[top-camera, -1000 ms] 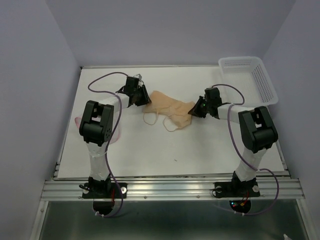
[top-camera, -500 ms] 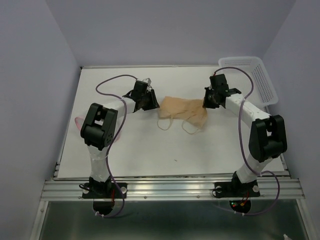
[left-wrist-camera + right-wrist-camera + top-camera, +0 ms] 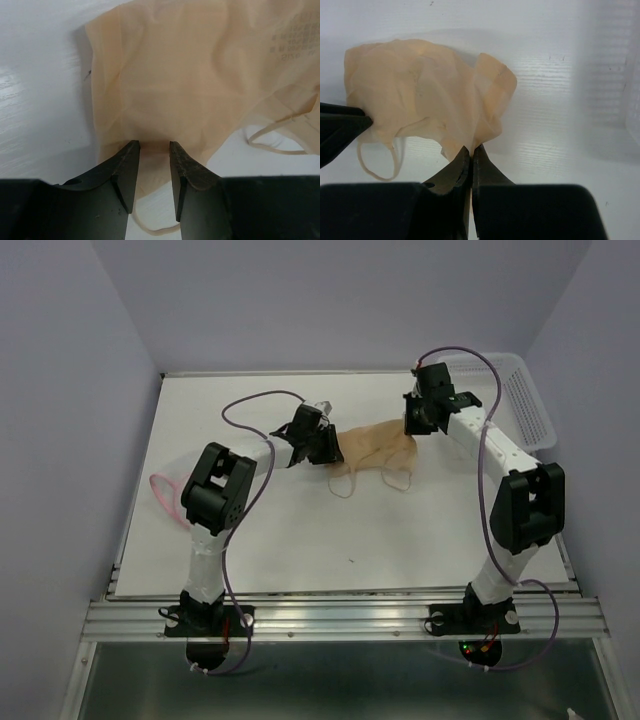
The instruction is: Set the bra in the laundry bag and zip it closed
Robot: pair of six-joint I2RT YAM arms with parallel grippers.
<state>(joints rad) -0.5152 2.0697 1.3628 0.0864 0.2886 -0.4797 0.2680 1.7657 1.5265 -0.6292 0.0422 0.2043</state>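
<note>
The tan-peach bra [image 3: 372,443] hangs from my right gripper over the middle of the table, its straps trailing below. My left gripper [image 3: 326,446] is part open at its left end. In the left wrist view the jaws stand narrowly apart with the bra loose beneath them. My right gripper [image 3: 412,426] is shut on the right end. In the right wrist view the bra [image 3: 425,95] bunches into the closed fingertips. The laundry bag [image 3: 166,490], white mesh with a pink rim, lies at the table's left edge, partly hidden behind my left arm.
A white plastic lattice basket [image 3: 527,400] stands at the back right corner, just right of my right arm. Purple cables loop above both arms. Lavender walls close in the table on three sides.
Both grippers have moved right, the right one also towards the back, with the bra between them, away from the laundry bag. The right arm has stretched out towards the basket side.
</note>
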